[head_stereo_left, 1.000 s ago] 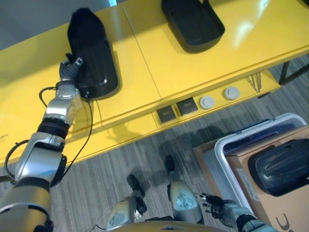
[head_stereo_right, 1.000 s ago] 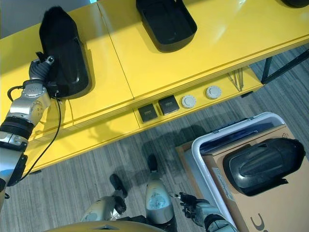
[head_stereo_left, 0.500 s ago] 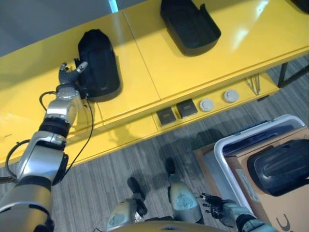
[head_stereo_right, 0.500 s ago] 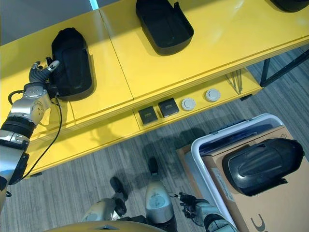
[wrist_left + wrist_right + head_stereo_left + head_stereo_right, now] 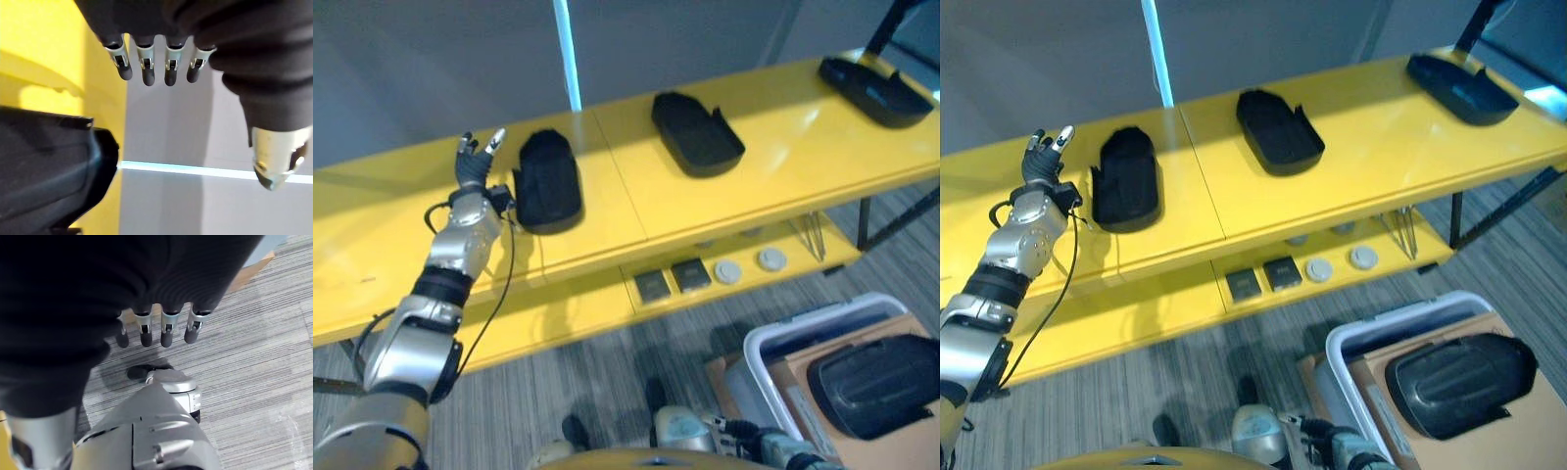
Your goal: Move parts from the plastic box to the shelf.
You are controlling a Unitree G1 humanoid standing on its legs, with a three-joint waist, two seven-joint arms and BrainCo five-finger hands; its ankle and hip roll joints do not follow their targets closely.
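Left hand (image 5: 475, 168) is raised over the yellow shelf (image 5: 783, 157), fingers (image 5: 144, 68) spread wide and holding nothing, just at nine o'clock of a black moulded part (image 5: 546, 182) lying on the shelf top, apart from it. Two further black parts rest on the shelf: one (image 5: 697, 133) near centre, one (image 5: 873, 90) toward two o'clock. One black part (image 5: 1459, 384) lies on a cardboard sheet (image 5: 1489, 431) in the white-rimmed plastic box (image 5: 1351, 345) on the floor at five o'clock. Right hand (image 5: 161, 328) hangs low over grey carpet (image 5: 254, 347), fingers relaxed, empty.
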